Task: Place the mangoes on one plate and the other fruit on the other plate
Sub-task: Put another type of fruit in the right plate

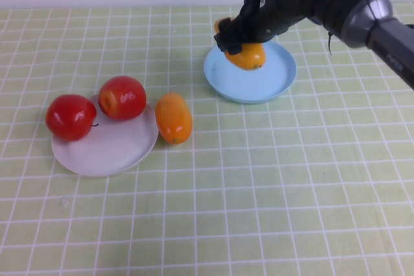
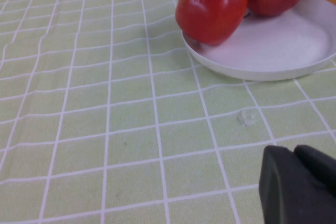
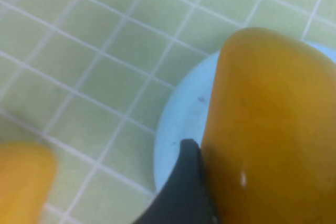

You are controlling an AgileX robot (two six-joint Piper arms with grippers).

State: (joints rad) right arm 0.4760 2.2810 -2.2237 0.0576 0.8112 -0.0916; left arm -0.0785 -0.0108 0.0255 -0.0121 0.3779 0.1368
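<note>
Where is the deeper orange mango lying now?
In the high view, the deeper orange mango lies on the tablecloth, left of centre, just right of the white plate holding two apples.

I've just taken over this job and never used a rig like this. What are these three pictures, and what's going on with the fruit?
It is a two-armed table robot. The high view looks down from its own side; the other two come from cameras on each wrist. The right gripper, over the blue plate, has its jaws around a mango. The left gripper is shut and parked near the white plate, which holds two apples. A second mango lies on the cloth beside that plate's rim.
</note>
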